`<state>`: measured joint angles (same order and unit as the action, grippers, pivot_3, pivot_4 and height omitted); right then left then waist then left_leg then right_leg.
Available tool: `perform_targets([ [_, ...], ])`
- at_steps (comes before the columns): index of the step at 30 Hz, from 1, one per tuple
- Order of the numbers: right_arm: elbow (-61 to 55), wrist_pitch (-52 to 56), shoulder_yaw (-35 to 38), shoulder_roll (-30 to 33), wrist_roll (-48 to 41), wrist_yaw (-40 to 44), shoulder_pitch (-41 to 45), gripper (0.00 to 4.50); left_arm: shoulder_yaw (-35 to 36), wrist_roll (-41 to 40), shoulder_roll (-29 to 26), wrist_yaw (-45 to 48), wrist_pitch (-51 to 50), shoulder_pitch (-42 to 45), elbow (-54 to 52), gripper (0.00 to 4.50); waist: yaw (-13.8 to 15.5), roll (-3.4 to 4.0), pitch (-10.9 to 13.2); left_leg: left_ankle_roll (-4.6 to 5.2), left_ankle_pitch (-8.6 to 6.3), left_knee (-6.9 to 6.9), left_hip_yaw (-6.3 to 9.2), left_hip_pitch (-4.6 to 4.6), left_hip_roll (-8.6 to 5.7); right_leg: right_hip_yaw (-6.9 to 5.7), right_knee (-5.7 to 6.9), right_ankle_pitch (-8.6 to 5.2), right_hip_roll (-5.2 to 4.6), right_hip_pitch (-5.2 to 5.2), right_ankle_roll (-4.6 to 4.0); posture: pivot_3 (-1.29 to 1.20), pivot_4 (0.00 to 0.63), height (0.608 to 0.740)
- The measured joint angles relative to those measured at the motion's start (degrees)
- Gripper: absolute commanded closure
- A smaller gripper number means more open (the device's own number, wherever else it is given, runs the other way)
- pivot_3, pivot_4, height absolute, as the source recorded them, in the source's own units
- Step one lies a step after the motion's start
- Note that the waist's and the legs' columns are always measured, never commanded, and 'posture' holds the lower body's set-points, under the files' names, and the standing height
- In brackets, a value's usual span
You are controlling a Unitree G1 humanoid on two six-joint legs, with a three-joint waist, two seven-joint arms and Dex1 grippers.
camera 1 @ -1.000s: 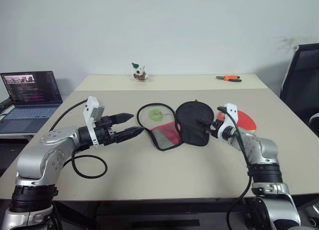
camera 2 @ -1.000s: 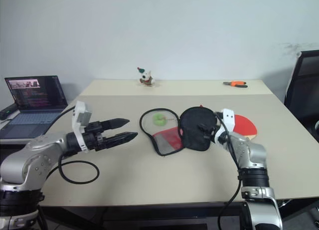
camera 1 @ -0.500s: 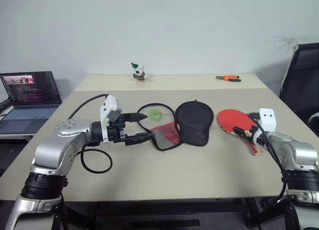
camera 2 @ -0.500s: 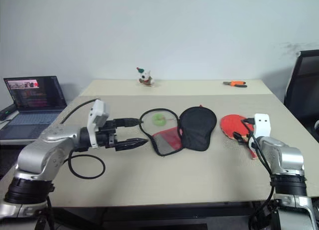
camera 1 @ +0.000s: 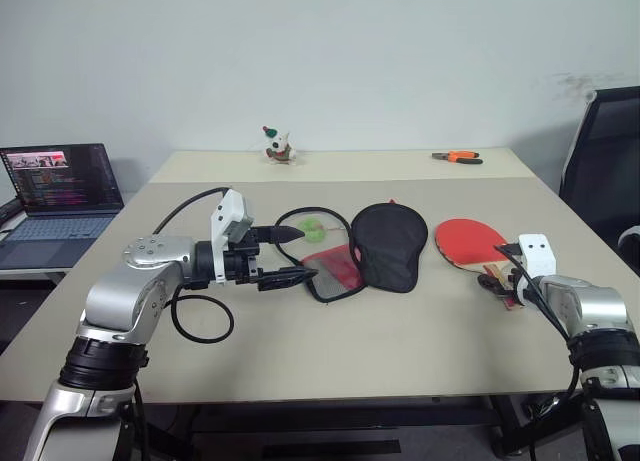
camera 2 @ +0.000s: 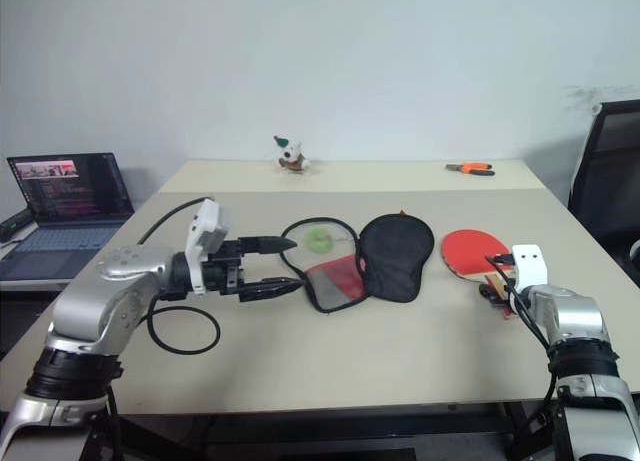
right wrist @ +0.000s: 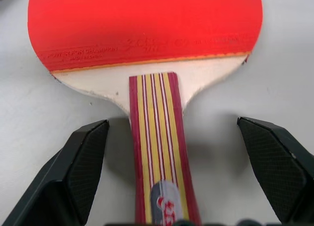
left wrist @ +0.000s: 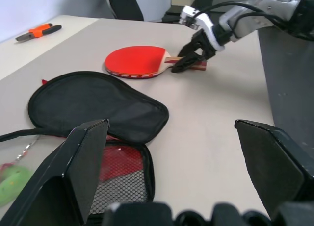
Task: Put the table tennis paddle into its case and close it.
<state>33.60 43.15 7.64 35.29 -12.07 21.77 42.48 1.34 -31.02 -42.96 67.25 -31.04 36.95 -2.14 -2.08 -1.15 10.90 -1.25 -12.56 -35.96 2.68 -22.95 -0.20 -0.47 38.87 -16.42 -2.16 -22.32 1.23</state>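
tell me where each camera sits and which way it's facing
Left and right eye views: on the head, looking forward and down over the table; both arms show.
Left wrist view: on the left wrist, looking along its open fingers across the case to the paddle and the right gripper.
Right wrist view: on the right wrist, looking down the paddle's handle between its open fingers.
Shared: every view shows the paddle.

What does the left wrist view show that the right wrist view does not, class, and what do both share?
Left wrist view alone: the open case with its red mesh pocket, a green thing beside it, orange pliers, and the right tool open astride the paddle's handle. Right wrist view alone: the handle's stripes close up, between that tool's spread fingers. Both share the table tennis paddle lying flat on the table.
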Motion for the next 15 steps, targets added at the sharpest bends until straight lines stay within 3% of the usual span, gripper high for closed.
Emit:
perform_targets([
  [4, 5.04, -3.14, -0.61, 0.11, 1.82, 2.1, 2.28, 0.01, -0.69, -0.52, -1.02, 3.26, -1.11, 0.02, -0.5, 0.0, -0.04, -0.02, 0.0, 0.0, 0.0, -0.02, -0.02, 0.03, 0.0, 0.02, -0.01, 0.01, 0.0, 0.04, 0.0, 0.0, 0.15, 0.74],
  [7, 7.93, -4.82, -0.89, 0.15, 2.52, 3.21, 3.59, 0.57, -1.01, -0.8, -1.75, 5.14, -1.72, 0.01, -0.83, 0.0, -0.1, -0.04, 0.0, 0.0, 0.0, -0.04, -0.01, 0.04, 0.0, 0.02, 0.0, 0.01, 0.0, 0.04, 0.01, 0.0, 0.15, 0.74],
  [15, 10.31, -6.13, -0.65, -0.48, 3.38, 3.83, 4.94, 3.13, -1.08, -2.8, -2.42, 7.73, -3.6, -0.28, -3.2, 0.0, -0.09, -0.05, -0.01, 0.0, 0.0, -0.05, 0.02, 0.04, 0.0, 0.01, 0.01, 0.05, 0.0, 0.07, -0.05, 0.0, 0.15, 0.74],
])
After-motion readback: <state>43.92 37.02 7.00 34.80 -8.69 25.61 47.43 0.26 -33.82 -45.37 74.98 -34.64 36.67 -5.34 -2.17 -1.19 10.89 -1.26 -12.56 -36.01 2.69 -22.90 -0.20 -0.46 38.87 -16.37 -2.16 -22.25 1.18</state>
